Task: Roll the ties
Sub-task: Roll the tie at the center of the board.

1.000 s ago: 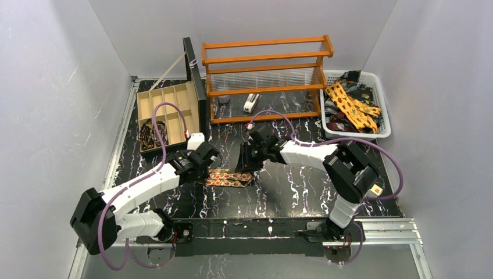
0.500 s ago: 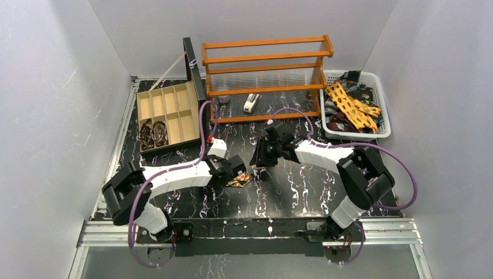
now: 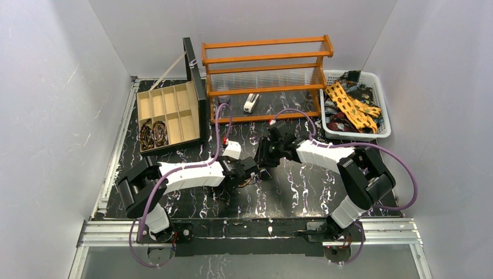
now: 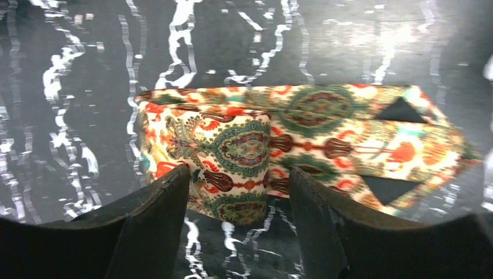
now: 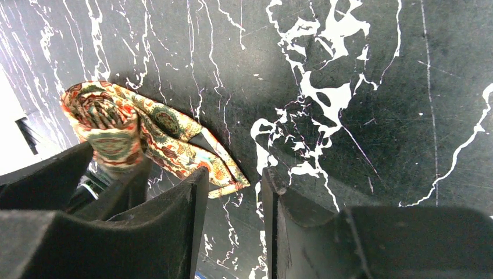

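A patterned tie with red, green and gold motifs lies on the black marbled table, its one end rolled into a small coil point(image 4: 232, 154) point(image 5: 107, 125) and its loose tail point(image 4: 372, 131) point(image 5: 197, 154) lying flat beside it. My left gripper point(image 4: 238, 195) point(image 3: 251, 173) is open, its fingers straddling the coil's near side. My right gripper point(image 5: 232, 186) point(image 3: 263, 165) is open at the tail's tip, which reaches into the gap between its fingers. From above, both grippers hide most of this tie.
A wooden compartment box point(image 3: 174, 99) at the back left holds rolled ties point(image 3: 153, 133). An orange wooden rack point(image 3: 264, 75) stands at the back, a small white object point(image 3: 250, 103) under it. A white basket point(image 3: 381, 93) at the back right holds loose ties point(image 3: 349, 107).
The left arm swept right along the flat tie, which is now bunched into a coil, and its jaws have widened off it. The right gripper shifted slightly right.
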You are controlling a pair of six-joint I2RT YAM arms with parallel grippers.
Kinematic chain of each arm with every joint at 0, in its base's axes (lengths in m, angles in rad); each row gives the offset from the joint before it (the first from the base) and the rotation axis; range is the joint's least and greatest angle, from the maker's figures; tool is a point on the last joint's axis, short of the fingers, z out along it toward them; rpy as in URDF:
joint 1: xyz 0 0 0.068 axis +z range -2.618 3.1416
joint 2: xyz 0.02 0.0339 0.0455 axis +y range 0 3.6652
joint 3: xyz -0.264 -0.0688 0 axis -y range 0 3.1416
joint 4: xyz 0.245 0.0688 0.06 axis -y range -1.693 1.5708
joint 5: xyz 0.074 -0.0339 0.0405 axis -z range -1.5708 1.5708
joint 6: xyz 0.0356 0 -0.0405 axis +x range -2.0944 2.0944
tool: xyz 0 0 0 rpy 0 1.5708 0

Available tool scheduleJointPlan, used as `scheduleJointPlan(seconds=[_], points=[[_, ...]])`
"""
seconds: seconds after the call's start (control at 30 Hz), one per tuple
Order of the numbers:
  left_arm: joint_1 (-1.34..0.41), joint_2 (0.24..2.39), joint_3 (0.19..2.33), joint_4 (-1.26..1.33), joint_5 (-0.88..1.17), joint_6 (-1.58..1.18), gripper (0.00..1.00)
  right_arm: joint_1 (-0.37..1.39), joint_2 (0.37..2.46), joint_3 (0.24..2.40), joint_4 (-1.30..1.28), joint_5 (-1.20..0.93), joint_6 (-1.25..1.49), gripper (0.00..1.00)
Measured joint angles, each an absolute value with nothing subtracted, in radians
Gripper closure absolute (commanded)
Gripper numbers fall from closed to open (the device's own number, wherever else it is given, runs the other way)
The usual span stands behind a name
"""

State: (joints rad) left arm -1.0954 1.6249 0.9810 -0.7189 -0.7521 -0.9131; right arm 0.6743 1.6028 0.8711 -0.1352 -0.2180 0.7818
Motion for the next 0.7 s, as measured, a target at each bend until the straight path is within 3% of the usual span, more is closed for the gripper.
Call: scheduleJointPlan(seconds=[0.1, 0.2, 0.3, 0.7], points=[[-1.093, 1.601, 0.971, -0.639, -0.670, -0.881, 0.39, 0.674, 1.603, 0.871, -0.135, -0.228, 0.781, 0.52], [-1.077, 1.539, 0.937, -0.554, -0.575, -0.849, 0.31, 0.674, 1.603, 0.871, -0.135, -0.241, 0.781, 0.51], [-1.049, 1.473, 0.914, -0.505, -0.520, -0.836, 0.30, 0.674, 1.603, 0.871, -0.135, -0.251, 0.780, 0.50], [-0.905, 1.041, 0.858, -0.459, -0.479, -0.830, 0.19, 0.695, 1.594, 0.871, -0.048, -0.350, 0.736, 0.40]])
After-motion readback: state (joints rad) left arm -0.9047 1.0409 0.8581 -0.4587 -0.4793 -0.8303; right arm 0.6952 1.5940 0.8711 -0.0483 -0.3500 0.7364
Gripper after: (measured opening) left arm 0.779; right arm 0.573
